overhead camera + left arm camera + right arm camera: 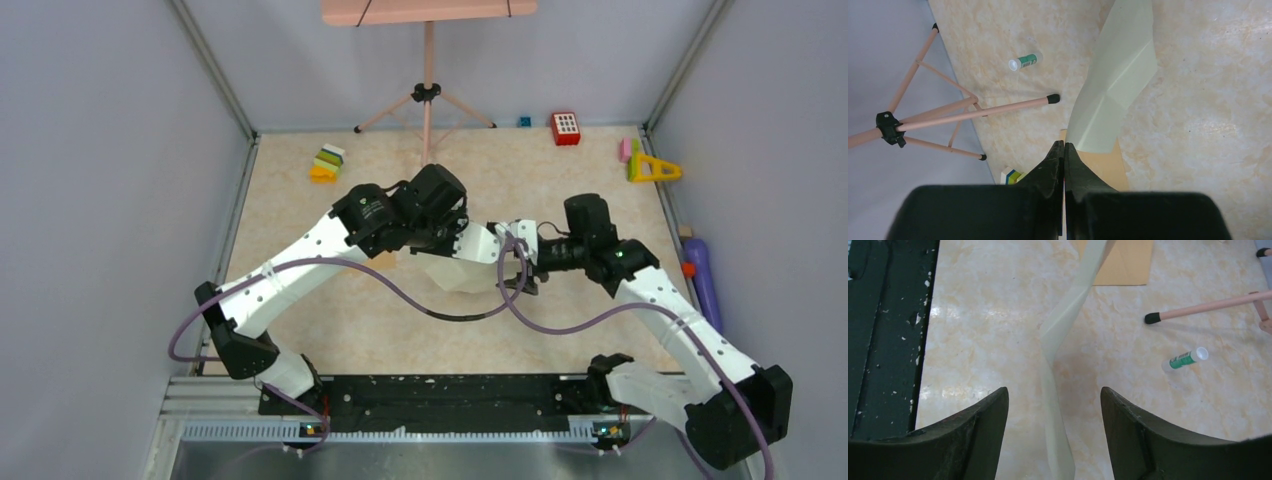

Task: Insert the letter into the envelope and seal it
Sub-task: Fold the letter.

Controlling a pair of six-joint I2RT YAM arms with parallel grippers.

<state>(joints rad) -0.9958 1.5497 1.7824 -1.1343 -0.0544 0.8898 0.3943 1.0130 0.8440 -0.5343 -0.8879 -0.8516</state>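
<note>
On the left, your left hand (1064,145) is pressing its two dark fingers together on what looks like the lower corner of the thin pale cream paper letter (1118,75). It is holding the sheet up off the beige marbled tabletop (973,340), so the sheet is standing on edge in the air. Just under that hand, the flat brown kraft-paper envelope (1105,167) is lying on the tabletop, and the arm is hiding most of it from above. Moving right, the letter's long axis is running from your left hand straight toward your right hand (1054,390). Its free end is passing between the right fingers, which are standing spread on either side without touching it. The sheet is kinking at a crease partway along. Your right hand is the nearer one to that loose end, so I am judging that closing it there is coming next. Since the paper is lying edge-on to the fingers, the squeeze is needing to meet its flat faces squarely.
</note>
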